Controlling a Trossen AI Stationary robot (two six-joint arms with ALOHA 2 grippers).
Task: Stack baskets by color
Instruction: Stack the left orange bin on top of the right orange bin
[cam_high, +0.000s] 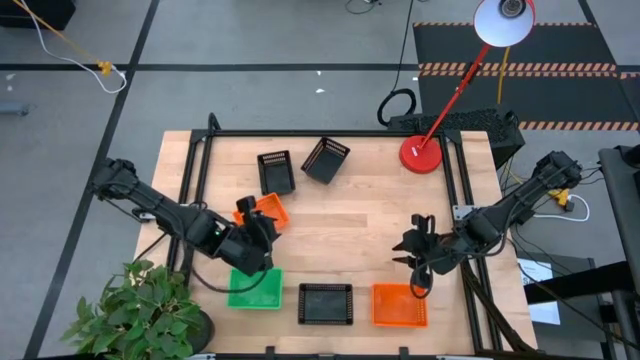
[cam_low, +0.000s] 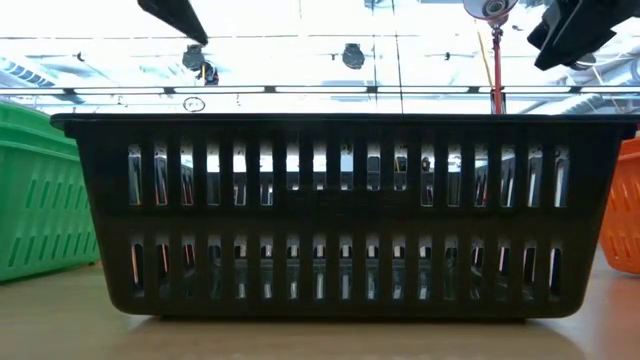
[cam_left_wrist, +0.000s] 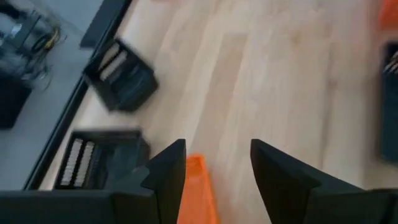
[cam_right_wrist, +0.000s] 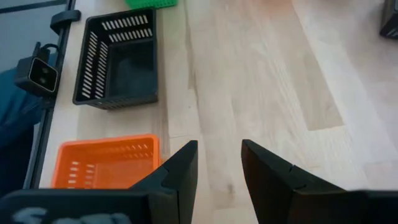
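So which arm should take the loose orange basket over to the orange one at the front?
Left, probably: the left gripper is open right beside that orange basket; the right gripper is farther.

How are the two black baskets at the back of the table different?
The left black basket sits flat with its opening facing up, and so does the right black basket. The left one lines up nearly square with the table; the right one is turned askew. Both are black with slotted walls.
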